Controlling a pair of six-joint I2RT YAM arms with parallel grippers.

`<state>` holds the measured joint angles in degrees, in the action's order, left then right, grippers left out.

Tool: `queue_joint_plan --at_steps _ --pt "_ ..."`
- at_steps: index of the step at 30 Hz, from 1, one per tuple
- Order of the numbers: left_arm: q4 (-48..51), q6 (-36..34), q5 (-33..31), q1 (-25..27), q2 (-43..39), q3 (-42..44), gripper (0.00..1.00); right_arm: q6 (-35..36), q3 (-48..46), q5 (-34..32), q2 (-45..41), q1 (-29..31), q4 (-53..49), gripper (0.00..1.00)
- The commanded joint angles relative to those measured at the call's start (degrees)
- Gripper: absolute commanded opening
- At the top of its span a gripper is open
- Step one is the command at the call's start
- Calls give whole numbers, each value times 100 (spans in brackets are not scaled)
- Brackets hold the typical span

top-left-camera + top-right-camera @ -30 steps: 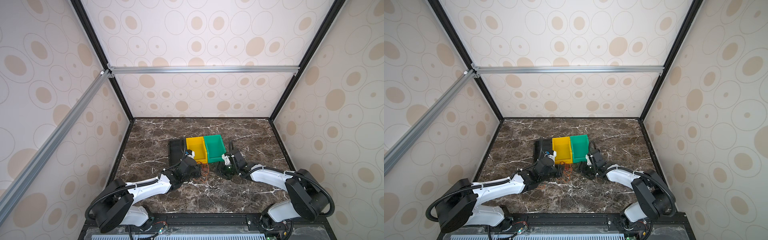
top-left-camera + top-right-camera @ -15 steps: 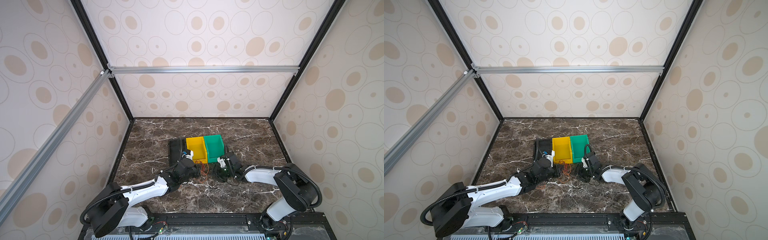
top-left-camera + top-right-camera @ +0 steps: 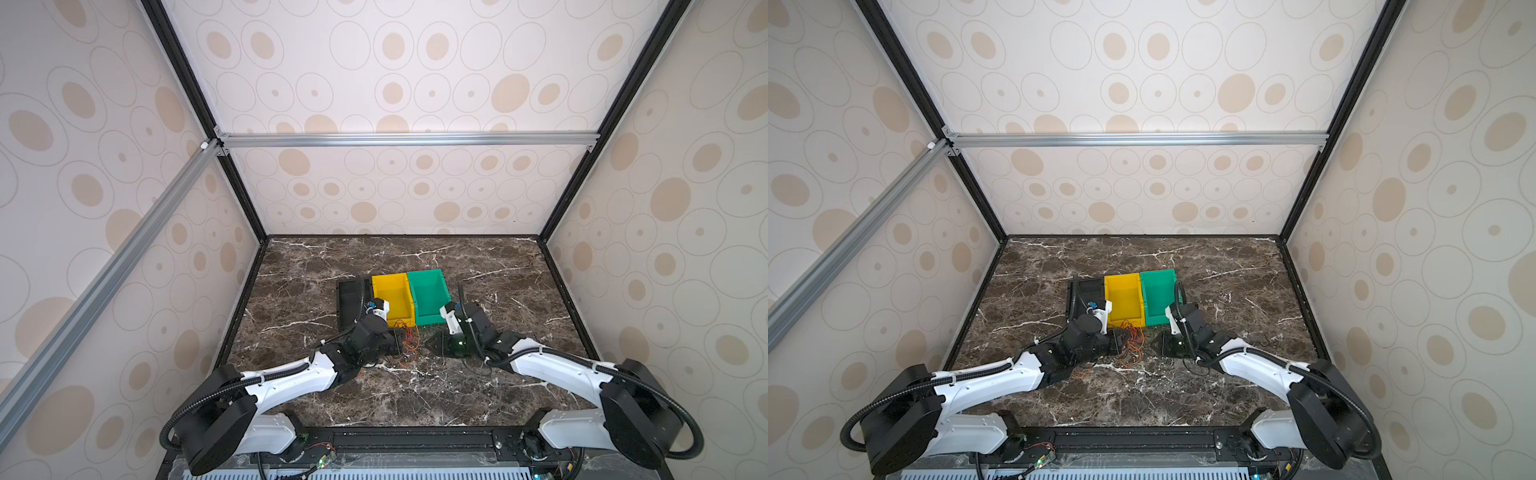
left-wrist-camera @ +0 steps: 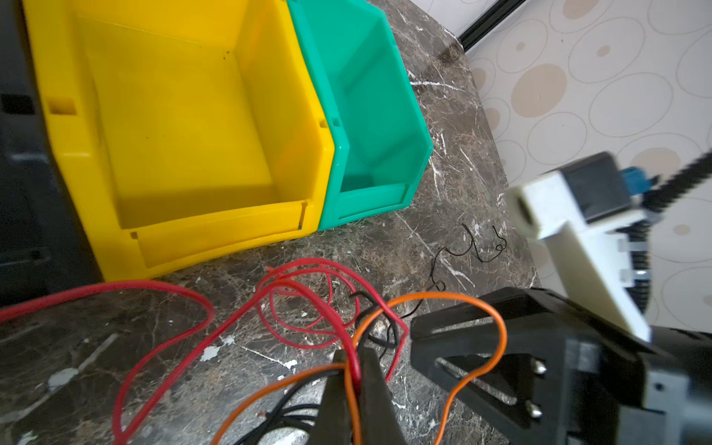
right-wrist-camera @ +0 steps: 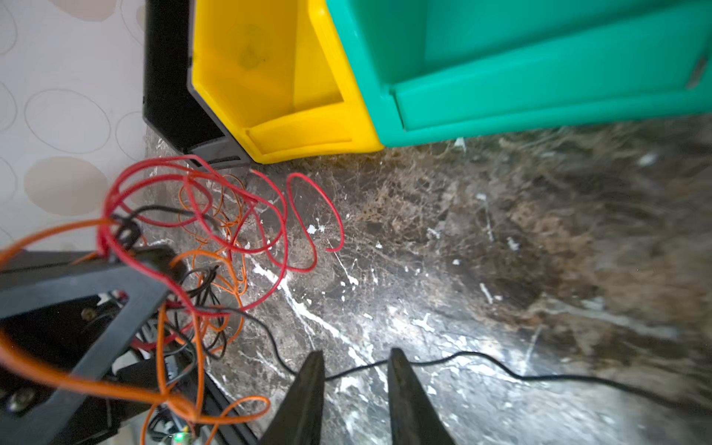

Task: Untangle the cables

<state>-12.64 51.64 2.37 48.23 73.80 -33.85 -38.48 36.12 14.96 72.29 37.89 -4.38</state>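
Orange, red and black cables (image 5: 231,227), light, limp and springy, lie knotted on the tabletop (image 5: 501,250) near the yellow bin (image 5: 308,131), with the left pincer (image 4: 351,360) clamped on orange and red strands and the right pincer (image 5: 355,352) apart astride a loose black strand (image 5: 462,353), probably the best hold.

We're looking into a robot lab cell: a boxed-in booth of circle-patterned wall panels (image 3: 395,83) framed by black posts (image 3: 199,112) and an aluminium crossbar (image 3: 407,139). The left arm (image 3: 291,380) and right arm (image 3: 557,368) are mounted at the near edge of a marble-look tabletop (image 3: 415,395). A black bin (image 3: 345,299), a yellow bin (image 3: 390,293) and a green bin (image 3: 428,291) are lined up mid-table.
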Motion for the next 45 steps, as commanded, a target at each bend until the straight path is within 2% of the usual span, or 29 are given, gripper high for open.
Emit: queue_joint_plan --at_steps 1,4,9,16,24,28,30,32,35,37,38,45 --pt "-1 -123 88 -33 -127 -192 0 867 -148 -301 -262 22 -273 29" --pt "-1 -143 143 -49 -120 -214 0 1332 -205 190 -147 51 129 30" --pt "118 -190 149 -51 -146 -265 0 1822 -158 313 156 245 347 33" --pt "142 -226 154 -60 -96 -298 0 2012 -23 224 543 481 415 37" --pt "62 -216 262 -56 -60 -290 0 2038 290 47 1151 623 603 36" --pt "43 -172 229 -59 -101 -224 0 1995 270 54 1157 675 778 35" --pt "16 -154 229 -68 -145 -193 0 1913 205 -137 1142 676 847 31" --pt "22 -159 219 -68 -190 -175 0 1772 192 -642 1179 680 759 20" --pt "125 -133 105 -77 -250 -111 0 1310 251 -2010 1147 667 226 1" --pt "263 -111 0 -85 -267 -69 0 911 265 -2858 1058 594 -225 0" --pt "311 -102 -38 -87 -274 -48 0 737 266 -3033 991 475 -402 0" --pt "418 33 -278 -160 -378 260 2 145 36 -2686 380 -461 -855 0"
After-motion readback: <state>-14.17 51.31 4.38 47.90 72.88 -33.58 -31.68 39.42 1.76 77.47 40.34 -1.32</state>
